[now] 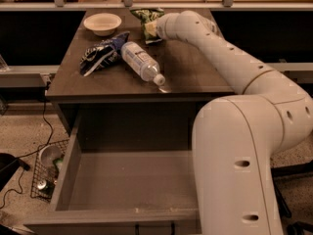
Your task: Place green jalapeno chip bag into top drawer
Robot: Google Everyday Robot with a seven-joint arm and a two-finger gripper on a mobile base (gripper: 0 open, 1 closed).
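Observation:
The green jalapeno chip bag (145,19) lies at the back middle of the dark wooden cabinet top (195,70). My gripper (152,31) is at the bag's right edge, at the end of the white arm reaching in from the right; most of it is hidden by the wrist and the bag. The top drawer (66,165) stands pulled out below the cabinet top, with a bare flat bottom. My arm's big white link covers the drawer's right side.
A dark blue and white snack bag (100,55) and a clear water bottle (141,62) lie on the left half of the cabinet top. A white bowl (102,22) sits at the back left. A wire basket (46,173) stands on the floor left of the drawer.

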